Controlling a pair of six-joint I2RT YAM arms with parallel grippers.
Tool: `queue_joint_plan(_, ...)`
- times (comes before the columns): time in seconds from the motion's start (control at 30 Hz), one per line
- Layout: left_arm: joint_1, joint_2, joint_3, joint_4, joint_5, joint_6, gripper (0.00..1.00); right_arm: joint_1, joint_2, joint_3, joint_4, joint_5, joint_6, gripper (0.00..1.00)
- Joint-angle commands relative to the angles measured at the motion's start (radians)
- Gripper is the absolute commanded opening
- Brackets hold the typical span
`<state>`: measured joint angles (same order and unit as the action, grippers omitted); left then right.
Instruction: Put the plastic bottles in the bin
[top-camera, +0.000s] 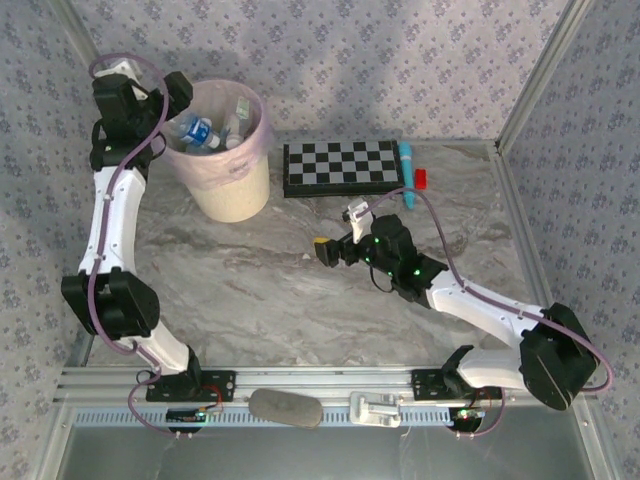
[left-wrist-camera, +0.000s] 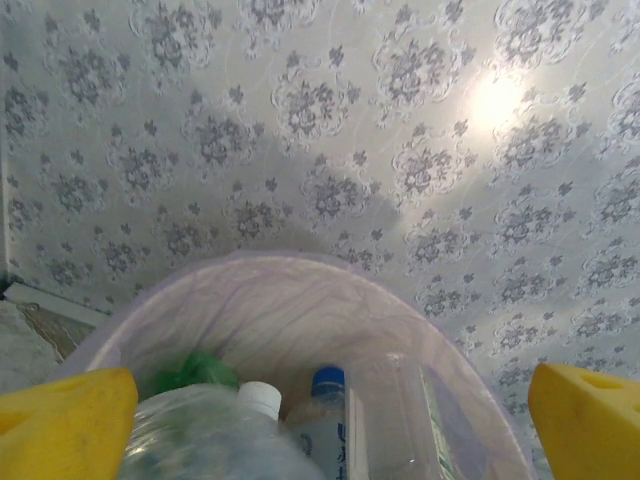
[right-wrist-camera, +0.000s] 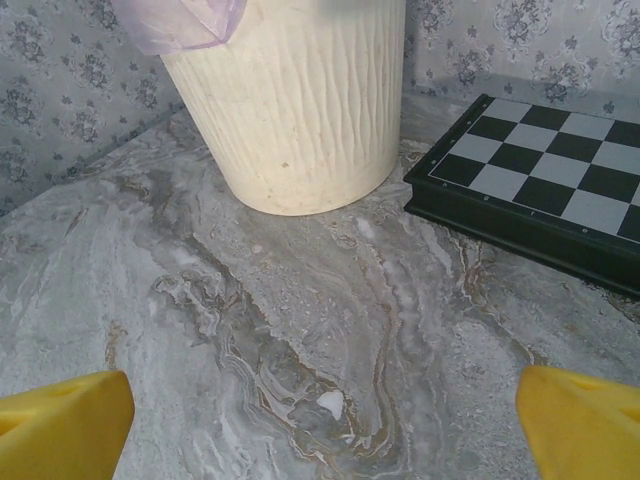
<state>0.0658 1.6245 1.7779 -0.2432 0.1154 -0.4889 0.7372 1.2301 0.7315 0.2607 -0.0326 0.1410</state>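
Several small clear plastic bottles (top-camera: 205, 133) are lying inside the round cream-white bin (top-camera: 235, 185) with a pink liner.
Top: left gripper (top-camera: 178, 100) is hanging at the bin's rim, right gripper (top-camera: 325, 250) over the grey marbled table (top-camera: 250, 290). Left wrist: jaws are standing spread, with bottles just beneath, white and blue caps showing. Right wrist: jaws are standing spread and empty, facing the bin's ribbed wall.

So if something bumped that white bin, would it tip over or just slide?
Pushed low, the bin would probably slide, since the marble-look table seems smooth. Pushed near the rim it might tip, as it narrows toward its base. It is likely light for its size, with what looks like just small plastic bottles inside.
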Motion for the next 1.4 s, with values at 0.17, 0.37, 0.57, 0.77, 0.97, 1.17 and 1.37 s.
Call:
queue_joint_plan(0.17,0.009,-0.023,-0.002,0.039,0.028,0.004,1.0,-0.011,-0.018,-0.008,-0.011,0.023,-0.023,1.0)
queue_joint_plan(0.37,0.009,-0.046,-0.077,0.041,-0.02,-0.005,1.0,-0.014,-0.015,-0.009,-0.006,0.016,-0.02,1.0)
queue_joint_plan(0.57,0.008,-0.021,-0.166,0.108,0.06,-0.094,1.0,-0.015,-0.011,-0.003,-0.006,0.01,-0.017,1.0)
queue_joint_plan(0.77,-0.004,0.029,-0.148,0.147,0.129,-0.134,1.0,-0.016,-0.017,-0.01,-0.015,0.021,-0.018,1.0)
queue_joint_plan(0.97,-0.009,0.143,0.026,0.063,0.157,-0.102,1.0,-0.018,-0.018,-0.011,-0.014,0.025,-0.02,1.0)
queue_joint_plan(1.17,-0.009,0.148,0.104,-0.001,0.144,-0.058,1.0,-0.019,-0.038,-0.024,-0.02,0.044,-0.026,1.0)
queue_joint_plan(1.37,-0.01,-0.008,0.01,0.039,0.084,-0.002,1.0,-0.057,-0.063,-0.037,-0.057,0.115,-0.049,1.0)
